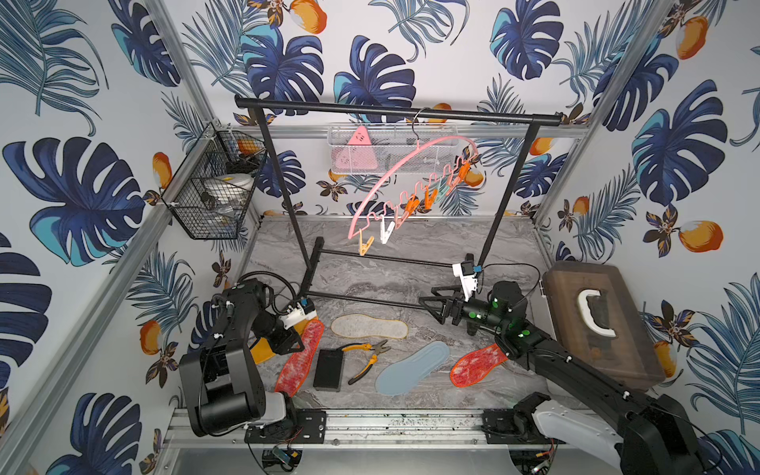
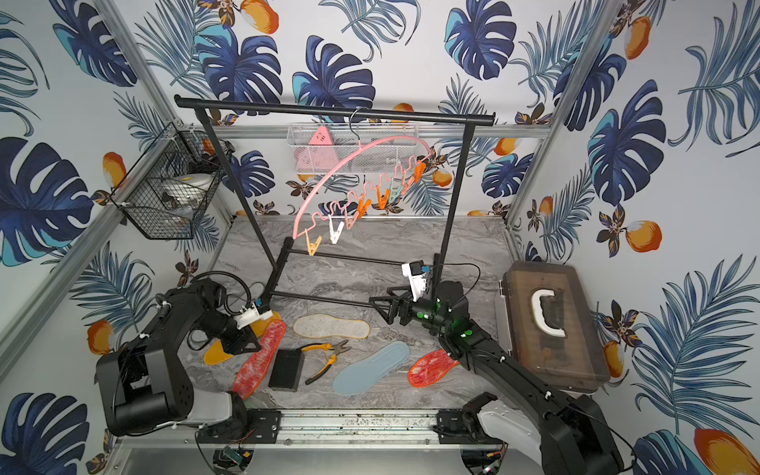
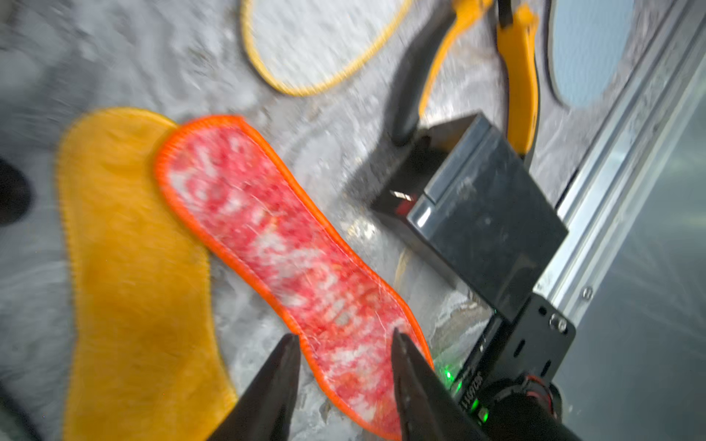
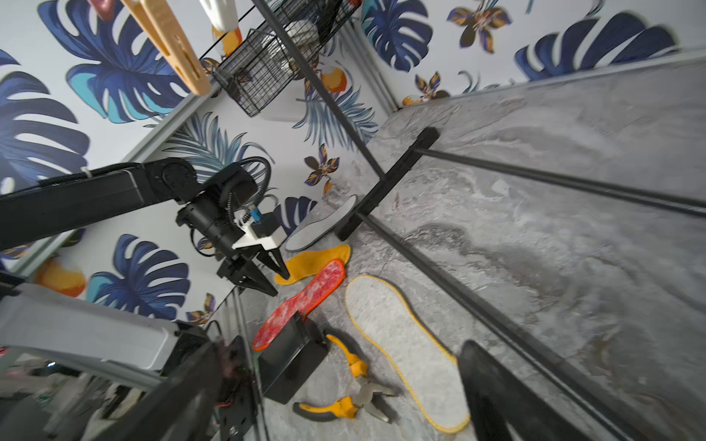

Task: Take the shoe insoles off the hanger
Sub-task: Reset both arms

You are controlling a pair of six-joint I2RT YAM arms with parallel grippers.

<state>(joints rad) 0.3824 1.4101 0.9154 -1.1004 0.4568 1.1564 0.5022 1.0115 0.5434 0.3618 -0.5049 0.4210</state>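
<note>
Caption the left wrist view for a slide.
Open left gripper over a red-orange insole overlapping a yellow-orange insole, beside a black block.

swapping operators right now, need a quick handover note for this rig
left gripper: jaws open, empty, low over a red-orange insole.
right gripper: jaws open, empty, above the table.
hanger: on the rack, visible pegs bare.
On the table: beige insole, light blue insole, second red-orange insole, yellow-orange insole, grey insole.
Done: six insoles off. Left: nothing visible.
</note>
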